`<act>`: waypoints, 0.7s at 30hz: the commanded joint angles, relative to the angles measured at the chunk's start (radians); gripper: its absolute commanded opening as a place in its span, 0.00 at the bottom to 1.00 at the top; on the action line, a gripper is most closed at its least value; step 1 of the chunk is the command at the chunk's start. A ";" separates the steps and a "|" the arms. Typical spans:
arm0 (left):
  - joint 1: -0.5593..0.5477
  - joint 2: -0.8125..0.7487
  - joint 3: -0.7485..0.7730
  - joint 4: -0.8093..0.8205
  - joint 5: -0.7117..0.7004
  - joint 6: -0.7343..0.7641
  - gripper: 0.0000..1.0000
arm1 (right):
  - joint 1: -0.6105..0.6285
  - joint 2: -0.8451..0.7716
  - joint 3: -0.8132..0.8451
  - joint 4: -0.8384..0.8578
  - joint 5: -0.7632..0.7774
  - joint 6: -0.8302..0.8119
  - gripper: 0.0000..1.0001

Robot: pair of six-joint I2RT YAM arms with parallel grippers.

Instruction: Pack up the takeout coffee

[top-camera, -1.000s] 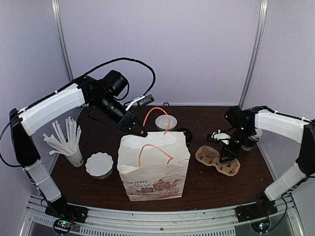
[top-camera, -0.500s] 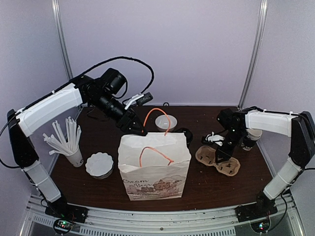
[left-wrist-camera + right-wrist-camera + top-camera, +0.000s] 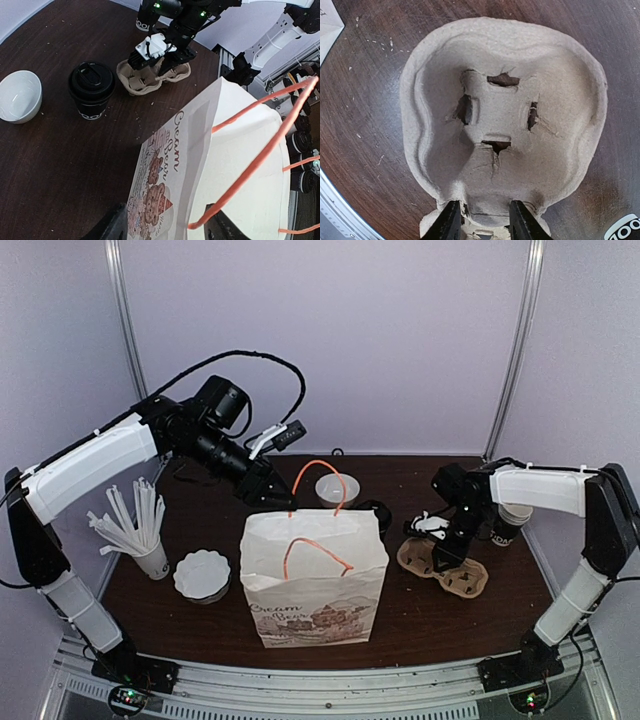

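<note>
Center frame, the left gripper (image 3: 278,498) hangs released at the paper bag (image 3: 313,580) rim, takeout coffee (image 3: 91,89) just beyond. Right gripper (image 3: 481,220) straddles the pulp carrier (image 3: 505,100); grasp unclear.

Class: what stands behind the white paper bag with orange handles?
A small white bowl and a lidded black paper cup; from above, the white paper bag covers most of the cup.
</note>
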 commanded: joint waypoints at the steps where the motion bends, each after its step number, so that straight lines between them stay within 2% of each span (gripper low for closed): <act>1: -0.004 -0.022 -0.010 0.044 -0.009 -0.007 0.55 | 0.028 0.022 0.014 0.014 0.055 0.016 0.36; 11: -0.004 -0.031 -0.021 0.044 -0.017 -0.010 0.55 | 0.054 0.034 0.016 0.016 0.115 0.027 0.32; 21: -0.004 -0.037 -0.023 0.046 -0.020 -0.005 0.55 | 0.056 -0.084 0.028 -0.015 0.136 0.031 0.34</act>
